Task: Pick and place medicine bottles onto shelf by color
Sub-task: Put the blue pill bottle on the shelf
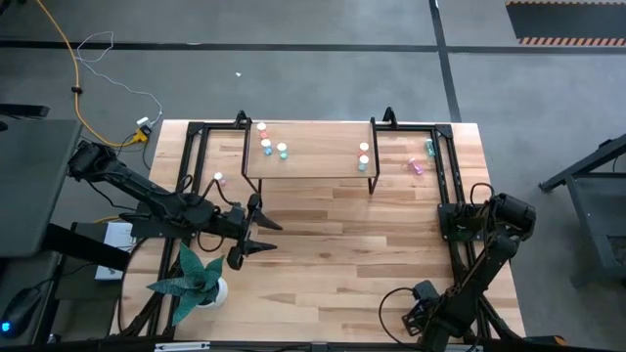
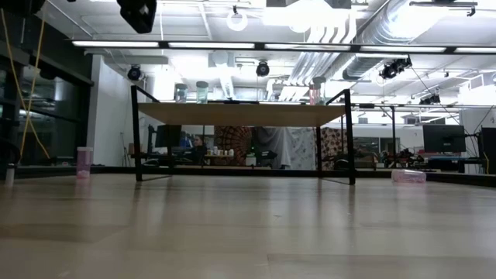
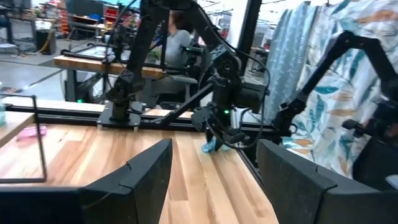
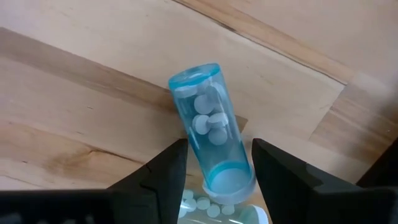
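From above, five bottles were counted on the shelf [image 1: 313,156]: three at one end, two at the other. A pink bottle [image 1: 219,178] and two more were left on the table [image 1: 372,254]. Left gripper [image 1: 262,233] was moving slowly, part open, empty. At table level, neither gripper was seen. In the right wrist view a teal bottle [image 4: 211,134] was shown, lying between the right gripper's [image 4: 214,163] fingers; grip could not be confirmed.

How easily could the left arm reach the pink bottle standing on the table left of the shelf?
Probably yes, though awkwardly: the pink bottle stands alone with nothing over it, but the open left gripper points away from it, so the arm would likely have to fold back and turn.
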{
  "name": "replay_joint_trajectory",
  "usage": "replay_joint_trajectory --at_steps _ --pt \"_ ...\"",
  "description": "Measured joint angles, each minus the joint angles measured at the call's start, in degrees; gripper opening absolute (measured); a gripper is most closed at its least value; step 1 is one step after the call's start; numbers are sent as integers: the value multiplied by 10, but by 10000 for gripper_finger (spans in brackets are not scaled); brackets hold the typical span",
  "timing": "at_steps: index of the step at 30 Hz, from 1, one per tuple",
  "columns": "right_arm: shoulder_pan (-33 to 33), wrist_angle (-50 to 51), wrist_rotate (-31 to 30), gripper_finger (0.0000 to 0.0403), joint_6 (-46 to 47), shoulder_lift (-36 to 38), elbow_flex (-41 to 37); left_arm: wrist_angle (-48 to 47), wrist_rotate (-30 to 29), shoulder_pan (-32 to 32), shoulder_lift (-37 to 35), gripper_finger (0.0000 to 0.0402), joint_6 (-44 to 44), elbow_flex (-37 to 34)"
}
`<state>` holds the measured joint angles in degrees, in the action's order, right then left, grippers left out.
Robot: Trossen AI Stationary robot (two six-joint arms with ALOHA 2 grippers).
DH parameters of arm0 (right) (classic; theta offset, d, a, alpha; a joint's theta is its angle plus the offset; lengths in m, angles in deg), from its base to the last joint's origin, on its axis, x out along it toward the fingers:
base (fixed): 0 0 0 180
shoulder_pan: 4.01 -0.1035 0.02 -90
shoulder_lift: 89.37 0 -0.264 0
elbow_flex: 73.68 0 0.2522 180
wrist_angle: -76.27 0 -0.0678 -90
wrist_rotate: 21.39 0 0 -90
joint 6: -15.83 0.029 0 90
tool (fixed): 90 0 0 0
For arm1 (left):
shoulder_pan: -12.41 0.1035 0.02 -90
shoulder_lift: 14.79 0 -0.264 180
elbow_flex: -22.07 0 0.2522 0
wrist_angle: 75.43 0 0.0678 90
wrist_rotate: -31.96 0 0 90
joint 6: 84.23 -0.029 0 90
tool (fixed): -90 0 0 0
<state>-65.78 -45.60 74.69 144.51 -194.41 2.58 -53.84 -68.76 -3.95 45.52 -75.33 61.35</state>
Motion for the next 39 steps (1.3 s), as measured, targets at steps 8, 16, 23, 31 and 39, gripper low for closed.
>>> replay_joint_trajectory --at_steps 8,16,23,31,39 --pt "0 -5 1 100 -5 0 0 6 3 0 0 225 1 0" --pt "0 8 -4 78 -43 5 12 19 9 0 0 225 5 1" --pt "11 106 -118 86 -102 7 97 -34 31 -17 42 225 -15 58" --pt "64 132 -273 87 -265 7 153 -102 35 -6 187 225 -61 173" --pt "133 132 -303 87 -439 7 153 -111 147 35 295 225 -62 260"
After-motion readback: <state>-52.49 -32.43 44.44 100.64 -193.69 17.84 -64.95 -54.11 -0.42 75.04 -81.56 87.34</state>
